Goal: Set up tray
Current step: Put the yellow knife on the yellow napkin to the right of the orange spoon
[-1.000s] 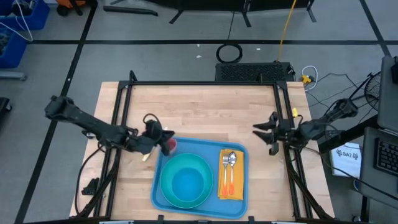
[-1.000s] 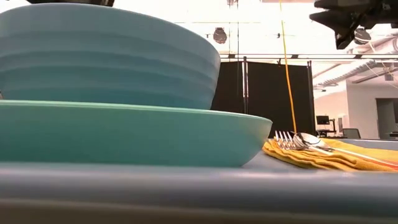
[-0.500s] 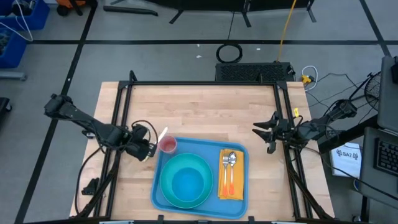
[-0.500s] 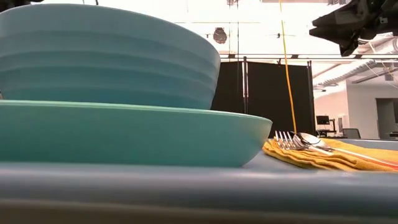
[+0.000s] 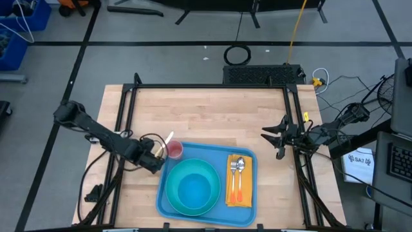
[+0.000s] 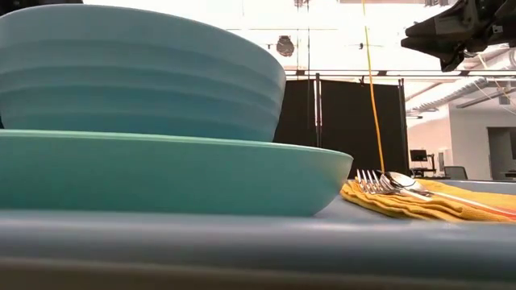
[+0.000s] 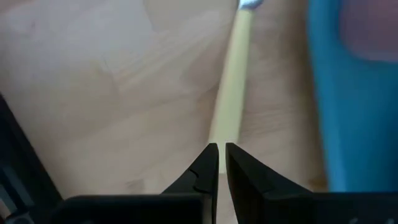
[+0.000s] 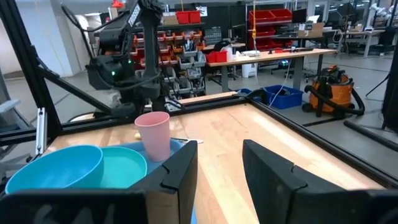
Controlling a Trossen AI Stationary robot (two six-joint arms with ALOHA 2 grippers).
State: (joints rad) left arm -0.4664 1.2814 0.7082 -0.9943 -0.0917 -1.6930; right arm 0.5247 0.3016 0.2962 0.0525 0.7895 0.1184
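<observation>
The tray (image 5: 248,206) lies at the table's (image 5: 206,113) near edge, carrying a bowl (image 5: 192,187) on a plate (image 6: 201,173), a napkin (image 5: 237,183) with cutlery, and a pink cup (image 5: 174,151) at its far left corner. The left gripper (image 5: 156,154), fingers nearly together on nothing, sits low just left of the tray beside a pale stick (image 7: 231,93). The right gripper (image 5: 270,136) hovers parted and empty near the table's right edge.

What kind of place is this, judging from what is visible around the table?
Probably a robotics lab or workshop, not a dining room. Behind the wooden table the right wrist view shows shelves with red storage bins, a workbench and an orange shop vacuum. The tray with its dishes looks like a test setup.
</observation>
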